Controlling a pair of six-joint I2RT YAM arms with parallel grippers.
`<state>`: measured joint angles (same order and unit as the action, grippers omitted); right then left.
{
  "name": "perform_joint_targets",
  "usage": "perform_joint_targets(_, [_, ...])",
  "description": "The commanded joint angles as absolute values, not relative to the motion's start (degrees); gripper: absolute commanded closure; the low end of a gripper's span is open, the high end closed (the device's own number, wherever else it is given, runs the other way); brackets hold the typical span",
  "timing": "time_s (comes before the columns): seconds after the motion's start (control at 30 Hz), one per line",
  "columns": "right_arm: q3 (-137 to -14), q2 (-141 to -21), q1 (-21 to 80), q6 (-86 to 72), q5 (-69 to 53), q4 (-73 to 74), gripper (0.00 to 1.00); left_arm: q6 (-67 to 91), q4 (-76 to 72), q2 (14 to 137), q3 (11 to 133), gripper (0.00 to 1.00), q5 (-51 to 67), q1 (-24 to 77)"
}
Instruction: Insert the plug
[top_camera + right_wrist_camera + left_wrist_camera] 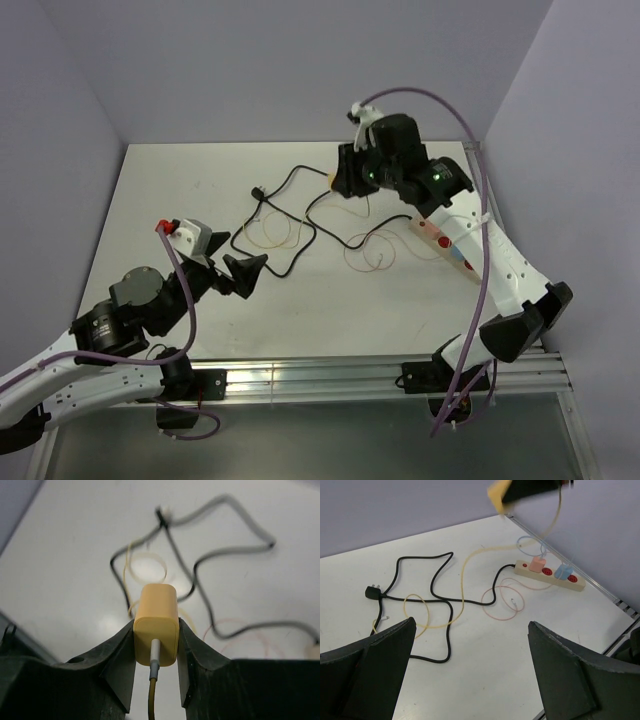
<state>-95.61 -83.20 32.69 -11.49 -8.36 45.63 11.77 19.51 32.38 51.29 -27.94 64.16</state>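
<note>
My right gripper (343, 180) is shut on a yellow charger plug (155, 622) and holds it in the air above the far middle of the table; its yellow cable hangs down from it. The plug also shows at the top of the left wrist view (499, 495). The beige power strip (447, 245) lies at the right, below the right arm. In the left wrist view the strip (549, 573) has red sockets and carries a pink plug (537, 564) and a blue plug (563, 571). My left gripper (243, 272) is open and empty above the near-left table.
A black cable with a black plug (372, 591) winds across the middle of the table to the strip. Loops of thin yellow cable (420, 611) and pink cable (502, 602) lie among it. A metal rail (380, 375) runs along the near edge.
</note>
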Motion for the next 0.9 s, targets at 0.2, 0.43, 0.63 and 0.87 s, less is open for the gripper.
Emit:
perform_joint_targets(0.2, [-133.2, -102.4, 21.6, 5.9, 2.8, 31.7, 1.00, 14.1, 15.9, 30.8, 47.9, 0.01, -27.2, 64.2])
perform_joint_targets(0.43, [-128.6, -104.2, 21.1, 17.2, 12.5, 28.1, 1.00, 13.9, 16.8, 30.5, 47.5, 0.00, -29.4, 64.2])
perform_joint_targets(0.63, [-109.4, -102.6, 20.8, 28.6, 28.1, 23.9, 1.00, 13.9, 16.4, 30.4, 47.6, 0.00, -27.1, 64.2])
perform_joint_targets(0.87, [-107.0, -107.1, 16.1, 21.4, 20.3, 38.5, 1.00, 14.1, 16.4, 30.0, 47.1, 0.01, -26.5, 64.2])
